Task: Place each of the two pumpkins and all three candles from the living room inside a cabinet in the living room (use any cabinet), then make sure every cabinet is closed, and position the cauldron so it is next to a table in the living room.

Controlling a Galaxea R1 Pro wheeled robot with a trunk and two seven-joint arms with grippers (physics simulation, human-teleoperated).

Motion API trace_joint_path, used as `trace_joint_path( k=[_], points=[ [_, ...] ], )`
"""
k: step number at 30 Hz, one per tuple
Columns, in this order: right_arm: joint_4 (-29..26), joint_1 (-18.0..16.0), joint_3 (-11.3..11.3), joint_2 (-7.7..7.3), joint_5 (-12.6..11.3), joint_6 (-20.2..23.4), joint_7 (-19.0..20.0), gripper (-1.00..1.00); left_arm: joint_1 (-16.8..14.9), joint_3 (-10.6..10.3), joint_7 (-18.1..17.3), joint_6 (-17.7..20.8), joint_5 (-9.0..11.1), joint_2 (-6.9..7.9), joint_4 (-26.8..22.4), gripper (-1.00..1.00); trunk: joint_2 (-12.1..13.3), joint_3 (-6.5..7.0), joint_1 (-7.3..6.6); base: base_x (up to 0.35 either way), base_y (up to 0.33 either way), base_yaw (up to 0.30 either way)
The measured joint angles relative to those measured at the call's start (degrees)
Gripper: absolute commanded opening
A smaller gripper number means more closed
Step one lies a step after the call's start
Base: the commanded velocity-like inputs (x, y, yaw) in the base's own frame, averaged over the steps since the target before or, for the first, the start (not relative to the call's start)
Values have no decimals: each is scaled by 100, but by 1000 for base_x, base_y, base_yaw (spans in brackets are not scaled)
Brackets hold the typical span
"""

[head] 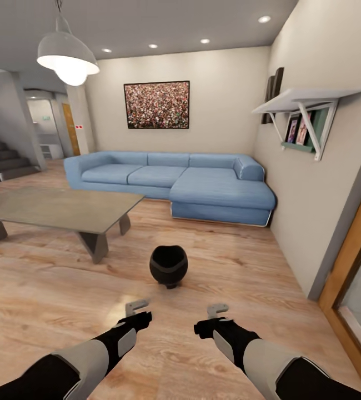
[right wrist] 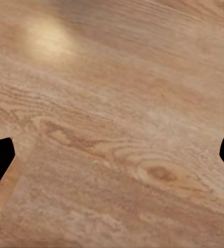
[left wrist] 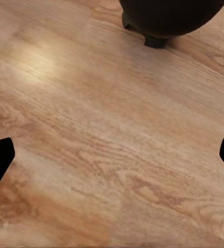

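Glossy black round cauldron [head: 168,265] upright on grained wood floor [head: 47,289], near smooth grey stone-look table [head: 58,208] at left. Left gripper [head: 136,309] and right gripper [head: 218,311] spread wide, empty, nearer.

The head view looks forward and down across the wooden floor [head: 47,300] toward the sofa [head: 202,186]. Both wrist views face the floor from close above. The left wrist view shares the cauldron [left wrist: 171,15] with the head view [head: 168,265].
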Motion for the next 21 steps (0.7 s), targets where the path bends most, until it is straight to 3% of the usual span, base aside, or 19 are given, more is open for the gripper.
trace_joint_path(
  k=[12, 21],
  points=[
    [1, -1, 5, 0, 0, 1, 1, 100, 0, 0, -4, -2, 6, 0, -1, 100, 0, 0, -2, -10, 29, 292],
    [1, -1, 2, 0, 5, 3, 1, 100, 2, 1, -6, -1, 11, 0, 0, 100, 0, 0, -5, 247, -178, 281]
  ],
)
